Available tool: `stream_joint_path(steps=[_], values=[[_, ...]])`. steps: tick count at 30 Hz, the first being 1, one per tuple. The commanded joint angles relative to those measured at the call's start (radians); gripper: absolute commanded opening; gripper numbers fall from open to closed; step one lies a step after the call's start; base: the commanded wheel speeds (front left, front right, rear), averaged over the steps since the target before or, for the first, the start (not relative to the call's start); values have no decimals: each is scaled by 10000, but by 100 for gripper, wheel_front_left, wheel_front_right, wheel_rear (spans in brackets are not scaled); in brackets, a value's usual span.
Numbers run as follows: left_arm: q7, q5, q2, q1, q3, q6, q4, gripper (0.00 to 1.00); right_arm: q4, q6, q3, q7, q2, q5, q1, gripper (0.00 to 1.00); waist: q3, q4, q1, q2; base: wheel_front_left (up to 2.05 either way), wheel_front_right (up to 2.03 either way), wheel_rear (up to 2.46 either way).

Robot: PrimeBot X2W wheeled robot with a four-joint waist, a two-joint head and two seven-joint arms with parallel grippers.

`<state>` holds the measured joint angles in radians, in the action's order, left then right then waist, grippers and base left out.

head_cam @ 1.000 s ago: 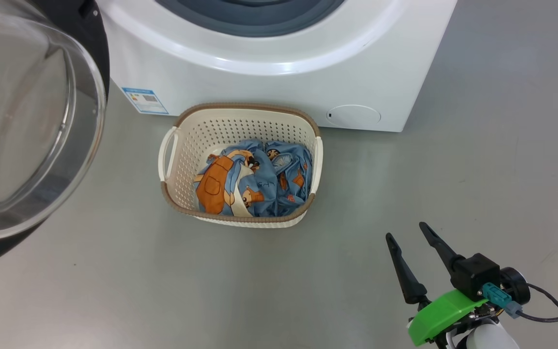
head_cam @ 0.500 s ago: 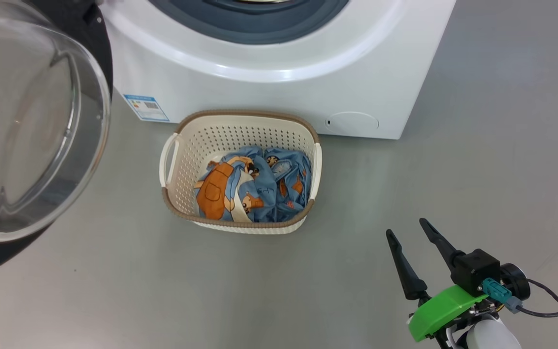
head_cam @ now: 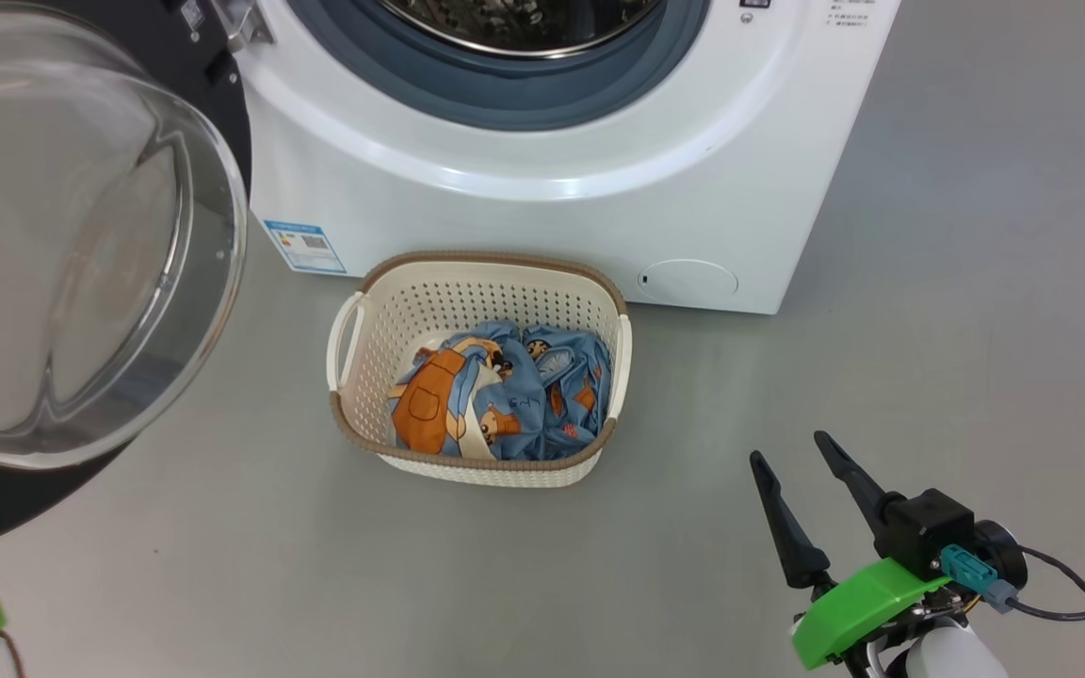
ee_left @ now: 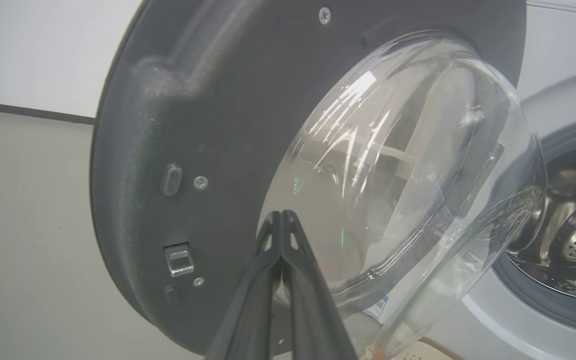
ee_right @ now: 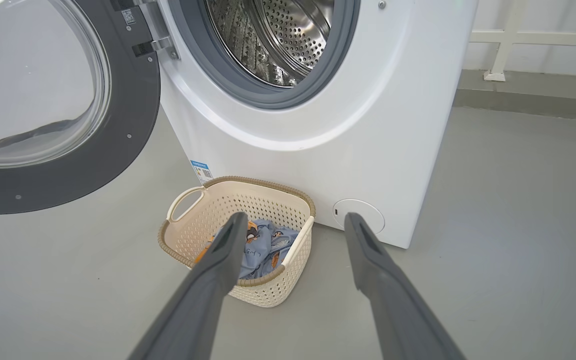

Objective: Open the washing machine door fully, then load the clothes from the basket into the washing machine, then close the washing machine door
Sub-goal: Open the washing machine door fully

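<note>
hanging at the lower right of the head view, the right tool (head_cam: 787,446) stands spread wide and empty, pointing up the frame toward the basket (head_cam: 467,301) and well apart from it. the left tool (ee_left: 280,214) is pinched shut, its tips close before the glass bowl of the washing machine door (ee_left: 393,165); whether they touch it i cannot tell. the door stands swung out at the left of the head view, the drum (ee_right: 278,35) bare. the clothes (head_cam: 495,400) lie bunched in the basket, on the floor (head_cam: 222,565) just before the washing machine (head_cam: 542,226). they look light, soft and limp, likely to drape and trail; a deep pinch into the raised folds at the middle of the bundle should lift most of it. the basket looks light and may slide.
</note>
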<state>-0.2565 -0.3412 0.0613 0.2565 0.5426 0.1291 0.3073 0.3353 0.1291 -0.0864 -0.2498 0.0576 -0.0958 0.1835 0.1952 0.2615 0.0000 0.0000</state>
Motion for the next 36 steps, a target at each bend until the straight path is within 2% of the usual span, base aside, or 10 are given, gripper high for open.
stream_joint_path(steps=[1, 9, 11, 12, 13, 14, 19, 26, 36], values=[[-53, 41, 298, -174, 88, 15, -417, 0, -208, 16, -294, -120, -74, -46, -99, 100, -94, 5, 0, 0, 0, 0, 0], [-53, 99, 0, -1013, -1197, 15, -1341, 2, -212, 16, -336, -120, -74, -123, -243, 100, -407, -145, 0, 0, 0, 0, 0], [-53, 124, -37, -1248, -1441, 15, -1510, 41, -234, 16, -337, -120, -74, -140, -264, 100, -484, -247, 0, 0, 0, 0, 0], [-53, 133, -51, -1345, -1542, 15, -1622, 52, -249, 16, -338, -120, -74, -158, -272, 100, -520, -303, 0, 0, 0, 0, 0], [-53, 122, -62, -1433, -1630, 15, -1743, 83, -262, 16, -339, -120, -74, -174, -281, 100, -553, -363, 0, 0, 0, 0, 0], [-53, 136, -71, -1530, -1744, 15, -1848, 100, -282, 16, -333, -120, -74, -201, -295, 100, -589, -422, 0, 0, 0, 0, 0], [-53, 206, -91, -1858, -2229, 15, -2129, 100, -441, 16, -269, -120, -74, -285, -411, 100, -696, -684, 0, 0, 0, 0, 0], [-53, 387, -91, -2214, -2940, 15, -2500, 100, -757, 16, -258, -120, -74, -222, -540, 100, -818, -1394, 0, 0, 0, 0, 0], [-53, 606, 358, -2803, -3548, 15, -2665, 100, -1329, 16, -57, -120, -74, -274, -802, 100, -992, -2532, 0, 0, 0, 0, 0]])
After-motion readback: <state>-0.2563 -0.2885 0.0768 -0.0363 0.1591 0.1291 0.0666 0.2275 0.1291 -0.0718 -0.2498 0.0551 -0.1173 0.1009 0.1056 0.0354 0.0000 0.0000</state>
